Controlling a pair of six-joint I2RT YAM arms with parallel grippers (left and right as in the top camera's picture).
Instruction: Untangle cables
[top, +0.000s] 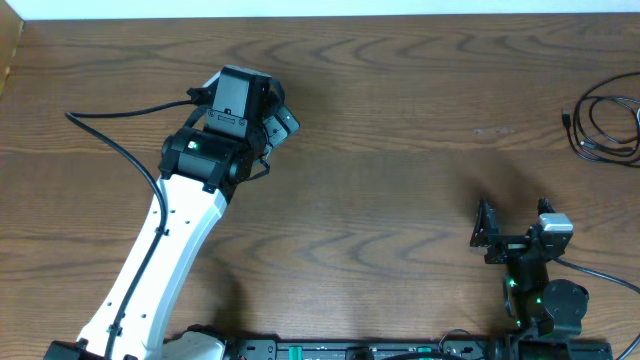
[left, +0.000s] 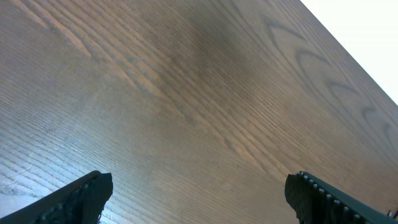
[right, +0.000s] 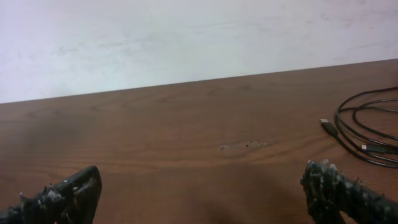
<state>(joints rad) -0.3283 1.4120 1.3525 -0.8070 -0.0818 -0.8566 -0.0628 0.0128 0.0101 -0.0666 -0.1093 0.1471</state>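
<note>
My left gripper (left: 199, 198) and right gripper (right: 202, 194) are gaping open; I am holding both clear of the far-right black cable (top: 605, 122) loops.

A brown wooden table (top: 400, 150) with wavy grain is filling the overhead view, and in the right wrist view it is running back to a pale wall (right: 186, 37). A loose bundle of thin dark cables (top: 607, 120) is lying flat on the wood at the far right edge, its loops overlapping one another, with a small plug (top: 567, 117) pointing out on the bundle's left side. A faint pale scuff (right: 245, 145) is showing on the tabletop near the bundle, apart from it.
</note>
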